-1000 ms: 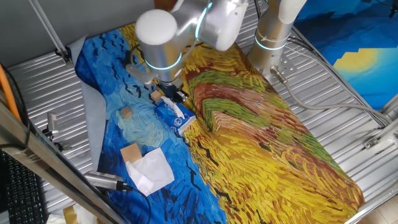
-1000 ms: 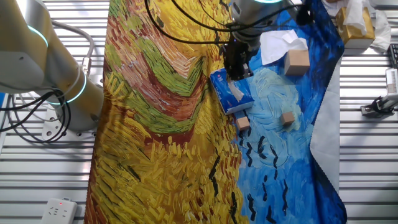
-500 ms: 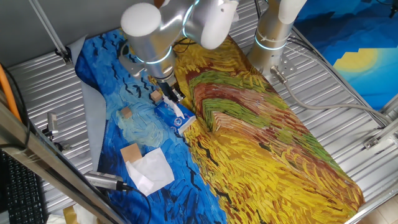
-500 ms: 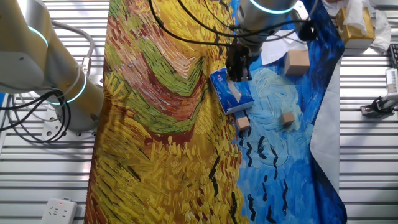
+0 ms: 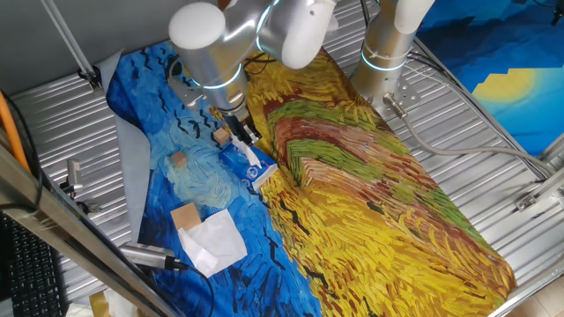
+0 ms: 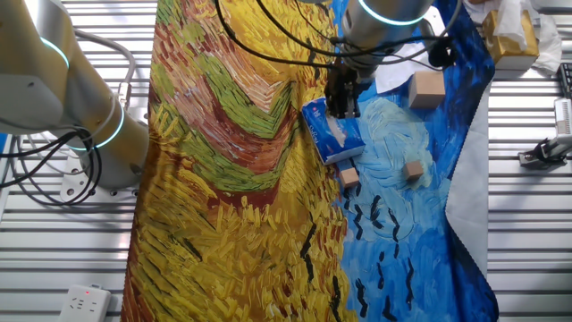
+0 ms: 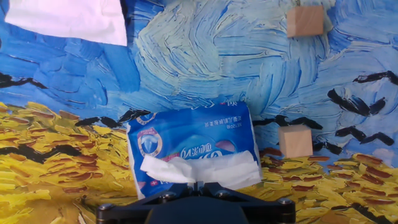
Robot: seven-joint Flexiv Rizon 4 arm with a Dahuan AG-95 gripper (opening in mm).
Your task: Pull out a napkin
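The small blue tissue pack [image 7: 193, 140] lies on the painted cloth where blue meets yellow; it also shows in one fixed view [image 5: 247, 163] and the other fixed view [image 6: 332, 134]. The napkin [image 7: 199, 169], creased and white, sticks out of the pack's slot in a wide strip. My gripper [image 7: 198, 185] is shut on the napkin's middle, the jaws pressed together just above the pack. The fixed views show the gripper [image 5: 236, 134] [image 6: 342, 107] pointing down over the pack's end.
A smooth white square sheet [image 5: 211, 239] [image 7: 68, 18] lies on the blue part of the cloth next to a wooden block [image 5: 185, 216]. Two small wooden cubes [image 7: 295, 140] [image 7: 305, 20] sit close to the pack. Metal slats surround the cloth.
The arm has shifted a little to the left and upward in one fixed view. The fingers stay at the pack's top. The pack has not moved.
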